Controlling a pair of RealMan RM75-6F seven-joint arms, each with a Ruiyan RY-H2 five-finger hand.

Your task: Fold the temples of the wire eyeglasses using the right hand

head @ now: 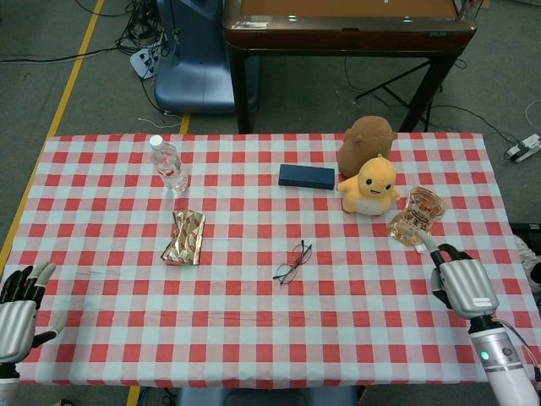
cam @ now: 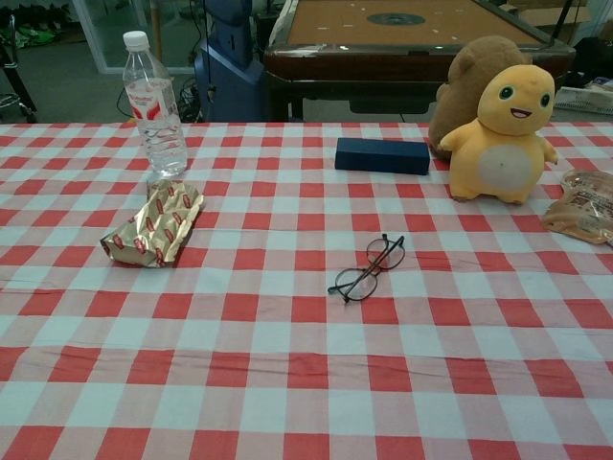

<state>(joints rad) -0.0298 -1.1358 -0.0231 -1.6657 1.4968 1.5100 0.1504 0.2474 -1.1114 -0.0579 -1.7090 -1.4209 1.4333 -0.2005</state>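
Note:
The thin black wire eyeglasses (head: 292,263) lie on the checked cloth near the table's middle, with round lenses (cam: 368,267) side by side; nothing touches them. My right hand (head: 459,286) hovers at the table's right edge, far to the right of the glasses. It holds nothing; one finger points forward and the rest look curled under the palm. The chest view does not show it. My left hand (head: 19,309) sits off the table's near left corner, fingers spread and empty.
A water bottle (head: 170,164) and a gold foil packet (head: 185,238) stand on the left. At the back are a dark blue case (head: 307,177), a yellow plush (head: 370,186) and a brown plush (head: 365,140). A snack bag (head: 416,216) lies just ahead of my right hand.

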